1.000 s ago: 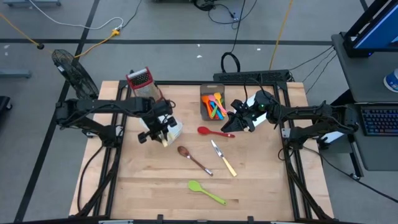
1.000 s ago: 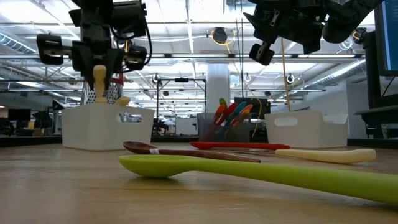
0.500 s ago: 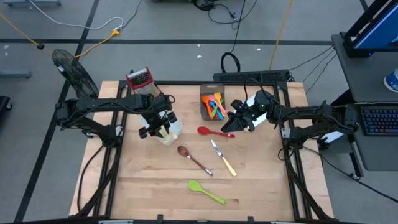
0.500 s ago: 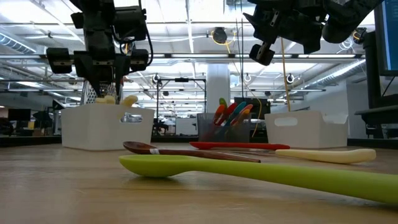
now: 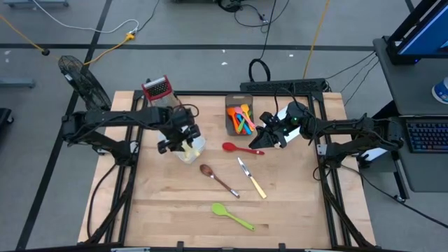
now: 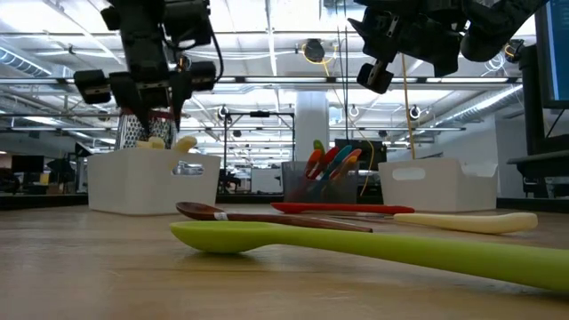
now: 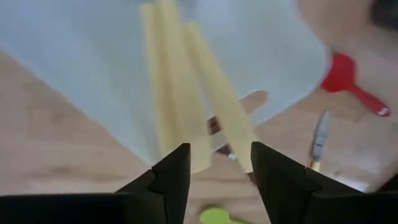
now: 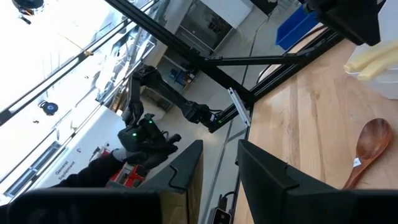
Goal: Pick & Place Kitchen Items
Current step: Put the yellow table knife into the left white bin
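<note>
Two yellow utensils (image 7: 186,99) below left gripper (image 7: 214,180).

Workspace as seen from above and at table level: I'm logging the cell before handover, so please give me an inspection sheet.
Surface: wooden table, green spoon in front.
Job's things: red spoon, brown spoon, yellow-handled knife and green spoon lie loose; colourful utensils stand in the dark grey bin; pale yellow utensils lie in the white bin.
Clutter: red-topped grater at the back left.
Grippers: left gripper open above the white bin, nothing between its fingers; right gripper hangs beside the dark grey bin, jaws apart, nothing held.
Cables: black loop behind the table; yellow cord on the floor.
Surroundings: fan left, keyboard right.
</note>
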